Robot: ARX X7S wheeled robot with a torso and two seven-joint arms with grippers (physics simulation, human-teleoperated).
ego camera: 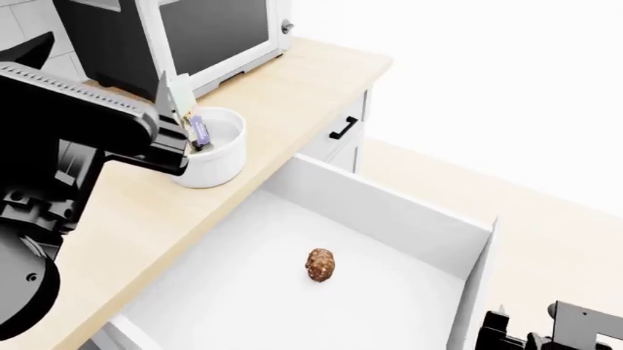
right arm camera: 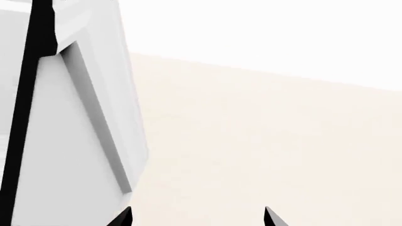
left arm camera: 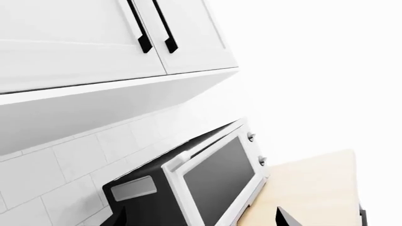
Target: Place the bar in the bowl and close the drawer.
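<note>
We see the bar (ego camera: 198, 132) standing tilted inside the bowl (ego camera: 216, 164) on the counter (ego camera: 292, 95), the left gripper (ego camera: 175, 98) well away from it, seemingly parted, the drawer (ego camera: 389, 211) open with a brown ball (ego camera: 320, 264) inside, the right gripper's (right arm camera: 197, 217) tips spread wide.

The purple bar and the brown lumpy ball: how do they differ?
The bar is slim, flat and purple-blue; the brown ball is round and knobbly. The bar stands tilted inside the white bowl on the counter; the ball lies loose on the open drawer's floor. The left gripper is away from the bar; nothing is near the ball. Both are small.
</note>
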